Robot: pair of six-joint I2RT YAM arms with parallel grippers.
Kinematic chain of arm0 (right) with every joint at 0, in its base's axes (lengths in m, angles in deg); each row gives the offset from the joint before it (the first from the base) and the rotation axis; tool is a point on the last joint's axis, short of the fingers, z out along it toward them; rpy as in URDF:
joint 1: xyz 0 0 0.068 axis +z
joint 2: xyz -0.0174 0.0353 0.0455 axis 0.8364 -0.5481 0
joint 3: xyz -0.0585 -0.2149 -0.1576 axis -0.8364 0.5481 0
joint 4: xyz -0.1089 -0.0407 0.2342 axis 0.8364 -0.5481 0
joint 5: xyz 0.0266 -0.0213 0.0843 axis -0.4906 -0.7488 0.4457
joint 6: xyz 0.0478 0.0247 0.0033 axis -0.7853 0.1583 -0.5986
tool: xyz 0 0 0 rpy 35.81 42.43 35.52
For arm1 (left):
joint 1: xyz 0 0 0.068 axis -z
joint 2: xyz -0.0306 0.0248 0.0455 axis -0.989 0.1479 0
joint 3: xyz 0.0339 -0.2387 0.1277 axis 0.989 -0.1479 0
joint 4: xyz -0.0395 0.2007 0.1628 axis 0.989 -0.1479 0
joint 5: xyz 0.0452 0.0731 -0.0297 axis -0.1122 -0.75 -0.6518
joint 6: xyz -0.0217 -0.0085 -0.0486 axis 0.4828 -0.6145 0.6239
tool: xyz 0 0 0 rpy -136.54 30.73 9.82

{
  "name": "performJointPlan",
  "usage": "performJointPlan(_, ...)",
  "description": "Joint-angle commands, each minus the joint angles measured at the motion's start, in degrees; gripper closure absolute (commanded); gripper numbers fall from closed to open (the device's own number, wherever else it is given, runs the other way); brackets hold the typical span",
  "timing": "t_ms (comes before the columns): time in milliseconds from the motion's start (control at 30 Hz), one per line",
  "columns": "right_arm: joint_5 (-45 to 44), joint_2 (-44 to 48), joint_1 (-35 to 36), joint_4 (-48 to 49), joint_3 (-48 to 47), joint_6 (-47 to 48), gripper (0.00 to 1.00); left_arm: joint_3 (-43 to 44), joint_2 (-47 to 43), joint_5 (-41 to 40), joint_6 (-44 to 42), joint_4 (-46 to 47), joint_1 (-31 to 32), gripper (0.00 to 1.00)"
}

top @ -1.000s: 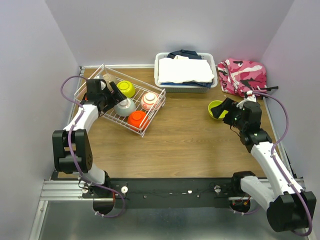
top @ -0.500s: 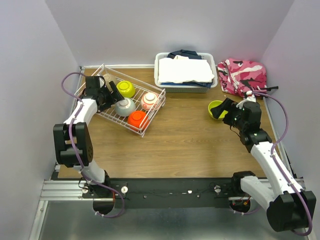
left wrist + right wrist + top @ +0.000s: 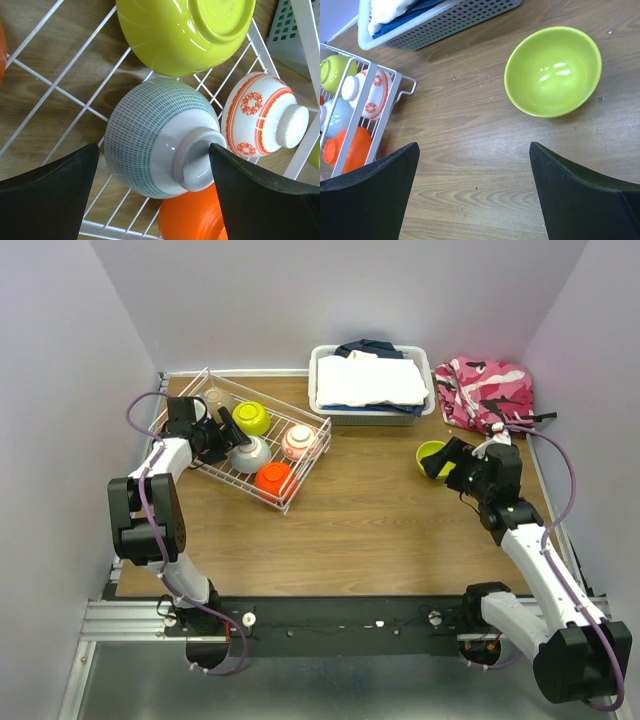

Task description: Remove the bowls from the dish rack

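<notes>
The dish rack (image 3: pixel 310 465) sits askew at the far-left corner of the bench, and five bowls show in it from above: a beige bowl in the far-left corner, a lime-yellow bowl (image 3: pixel 253 417) toward the far edge, a pale grey bowl (image 3: pixel 250 453) just nearer than it, a white-pink bowl (image 3: pixel 298 442) on the side toward the bench's middle, and an orange bowl (image 3: pixel 274 477) at the rack's near end. The left gripper (image 3: pixel 153 150) reaches into the rack with its jaws apart, one finger (image 3: pixel 47 200) beside the grey bowl's patterned wall and the other at its raised foot. That bowl lies upside down on the wire grid. From the left wrist view I cannot tell whether either pad actually presses on it. A second lime-yellow bowl (image 3: pixel 552 70) stands upright on the bare wood near the right edge, toward the far side, clear of the rack. The right gripper (image 3: pixel 474 150) hangs just on the near side of it, jaws spread wide and holding nothing. Along the far edge stand a white bin (image 3: pixel 325 400) of folded cloth and, in the far-right corner, a pink patterned cloth (image 3: pixel 485 390).
</notes>
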State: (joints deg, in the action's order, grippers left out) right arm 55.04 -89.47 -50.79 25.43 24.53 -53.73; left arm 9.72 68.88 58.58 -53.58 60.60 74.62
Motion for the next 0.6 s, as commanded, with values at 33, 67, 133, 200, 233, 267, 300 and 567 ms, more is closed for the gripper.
performJointPlan(33, 1.34, 0.17, -0.18, 0.40, 0.76, -0.35, 0.02, 0.05, 2.39, 2.33, -2.16, -4.35, -0.86, 0.01)
performJointPlan(67, 1.34, 0.17, -0.09, 0.40, 0.76, -0.43, 0.02, 0.13, 2.48, 2.51, -2.16, -4.35, -0.86, 0.01)
performJointPlan(133, 1.43, 0.00, -0.09, 0.40, 0.76, -0.52, 0.02, 0.31, 2.83, 3.03, -2.25, -4.71, -0.86, 0.01)
performJointPlan(200, 1.61, 0.00, -0.18, 0.40, 0.67, -0.70, 0.02, 0.05, 3.01, 3.65, -1.99, -4.79, -0.86, 0.01)
performJointPlan(233, 1.70, 0.00, -0.09, 0.49, 0.67, -0.78, 0.02, 0.05, 3.27, 3.83, -1.90, -4.97, -0.86, 0.01)
performJointPlan(267, 1.70, -0.09, -0.18, 0.49, 0.67, -1.05, 0.02, 0.05, 3.36, 3.92, -1.90, -5.14, -0.86, 0.01)
performJointPlan(300, 1.78, -0.18, -0.09, 0.58, 0.67, -1.05, 0.02, -0.04, 3.54, 3.92, -1.81, -5.49, -0.86, 0.01)
performJointPlan(567, 2.22, -0.09, -0.18, 0.58, 0.41, -1.84, 0.02, 1.89, 5.91, 1.63, -2.60, -10.59, -0.86, 0.01)
